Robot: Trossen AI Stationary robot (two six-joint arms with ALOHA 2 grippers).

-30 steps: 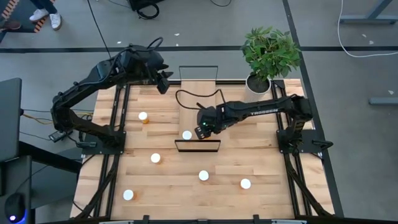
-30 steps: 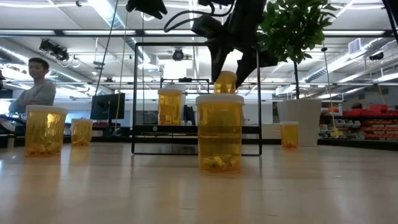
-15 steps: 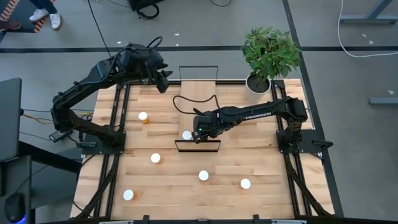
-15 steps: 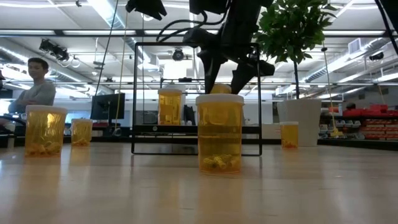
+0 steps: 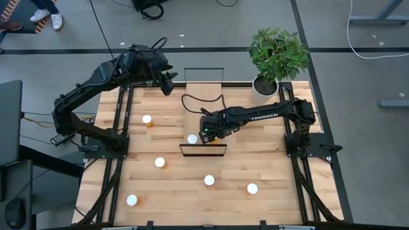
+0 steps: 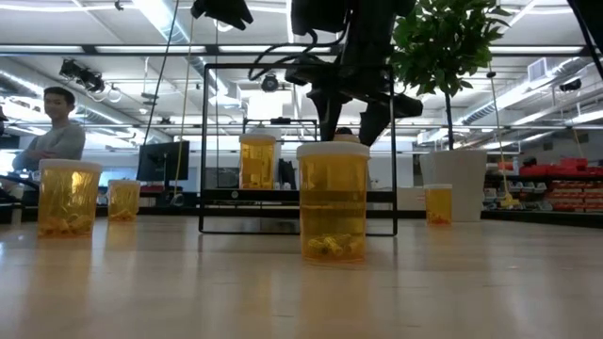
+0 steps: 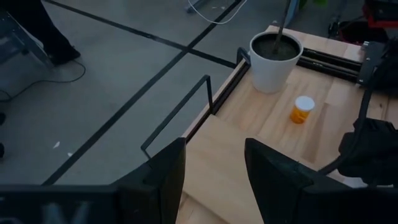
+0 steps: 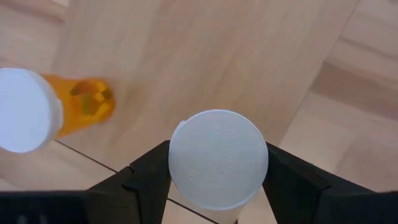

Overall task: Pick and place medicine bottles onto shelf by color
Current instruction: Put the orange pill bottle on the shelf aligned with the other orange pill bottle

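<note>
- The right gripper [image 8: 217, 186] pinches a medicine bottle [image 8: 218, 158] over the shelf [image 5: 203, 115], beside another bottle [image 5: 192, 138].
- Placing step; next, lower it gently and let go.
- The left gripper [image 7: 214, 180] waits spread near the shelf's far end.

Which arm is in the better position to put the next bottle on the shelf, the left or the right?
The right. Its gripper is shut on a white-capped bottle directly above the shelf, beside a bottle already standing there. The left gripper hangs open and empty near the table's far edge.
</note>
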